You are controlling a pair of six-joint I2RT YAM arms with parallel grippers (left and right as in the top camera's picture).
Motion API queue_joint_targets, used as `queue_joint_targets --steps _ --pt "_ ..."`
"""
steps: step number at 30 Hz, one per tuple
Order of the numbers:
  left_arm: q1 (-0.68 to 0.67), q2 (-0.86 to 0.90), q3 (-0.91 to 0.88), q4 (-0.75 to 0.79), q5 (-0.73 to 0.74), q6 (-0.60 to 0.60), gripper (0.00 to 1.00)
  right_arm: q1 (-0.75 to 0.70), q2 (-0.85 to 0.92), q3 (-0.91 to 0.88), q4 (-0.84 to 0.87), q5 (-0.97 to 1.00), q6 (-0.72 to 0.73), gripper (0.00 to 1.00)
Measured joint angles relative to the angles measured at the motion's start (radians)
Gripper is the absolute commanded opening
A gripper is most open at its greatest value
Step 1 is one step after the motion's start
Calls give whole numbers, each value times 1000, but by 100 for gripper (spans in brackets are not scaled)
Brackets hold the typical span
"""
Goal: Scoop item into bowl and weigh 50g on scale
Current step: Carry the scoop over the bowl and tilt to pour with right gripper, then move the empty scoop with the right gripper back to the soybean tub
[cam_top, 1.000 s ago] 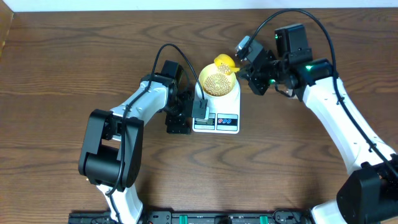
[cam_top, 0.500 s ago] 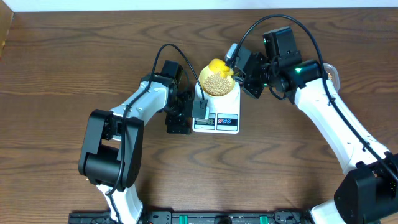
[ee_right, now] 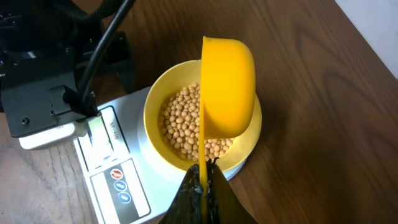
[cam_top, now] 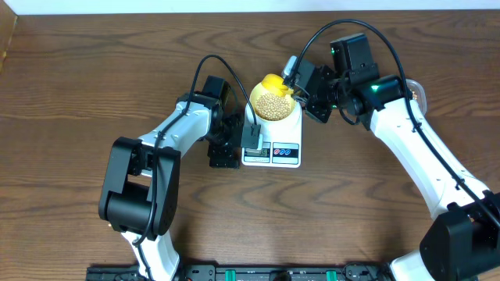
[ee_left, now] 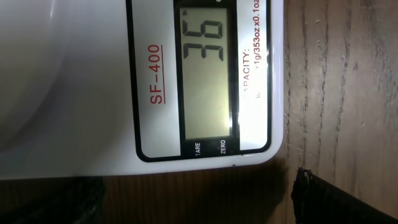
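1. Status: bowl (ee_right: 151, 118) sits on scale (ee_right: 118, 180) at desk (cam_top: 78, 117) centre, part-filled w/ beans (ee_right: 180, 121). Display (ee_left: 208, 74) reads 36, i.e. short of the 50 g target.
2. Right gripper (ee_right: 202, 180): fingers together, clamped on handle of yellow scoop (ee_right: 229, 87). Scoop is tipped on edge directly over bowl.
3. Left gripper (cam_top: 238, 148): fingers wide apart, holding nothing, at display end of scale. Cannot tell if one finger touches the scale.
4. Risk, overshoot: a full next scoop dumped at once could pass 50 g. Cause: pour rate too high near target.
5. Risk, spill: bowl is small and scoop mouth is near the far rim. Beans are round and would prob. roll across the desk. Cause: tipping off-centre.
6. Risk, false reading: scoop pressing on rim or beans, or left finger resting on scale, adds load. Cause: insufficient clearance.
7. Risk, bowl shift: lateral nudge from scoop could slide bowl off platform.
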Motion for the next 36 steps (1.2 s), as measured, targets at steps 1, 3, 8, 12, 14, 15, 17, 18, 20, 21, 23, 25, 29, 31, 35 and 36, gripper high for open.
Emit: queue_joint_targets --steps 1,3,8,12,14,15,17,18,20,21,23,25,29,31,35,36 --pt "0 0 0 0 0 0 98 0 0 0 2 0 -2 1" --pt "0 0 0 0 0 0 98 0 0 0 5 0 -4 1" --pt "0 0 0 0 0 0 98 0 0 0 22 -1 0 1" --pt "0 0 0 0 0 0 98 -9 0 0 97 -11 98 1" --pt "0 0 0 0 0 0 98 -33 -7 4 116 -16 185 1" --pt "0 0 0 0 0 0 98 -43 -10 8 114 -17 209 1" --pt "0 0 0 0 0 0 98 -87 -21 44 56 -18 280 1" --pt "0 0 0 0 0 0 98 -102 -23 69 23 -16 300 1" --pt "0 0 0 0 0 0 98 -148 -29 150 -104 -8 340 1" --pt "0 0 0 0 0 0 98 -168 -32 189 -164 5 352 1" --pt "0 0 0 0 0 0 98 -205 -42 264 -285 45 372 1" --pt "0 0 0 0 0 0 98 -243 -58 322 -402 104 385 1" --pt "0 0 0 0 0 0 98 -311 -79 358 -554 206 401 1" --pt "0 0 0 0 0 0 98 -336 -77 359 -592 241 411 1" --pt "0 0 0 0 0 0 98 -391 -50 359 -621 309 442 1" --pt "0 0 0 0 0 0 98 -402 -40 359 -622 318 447 1"
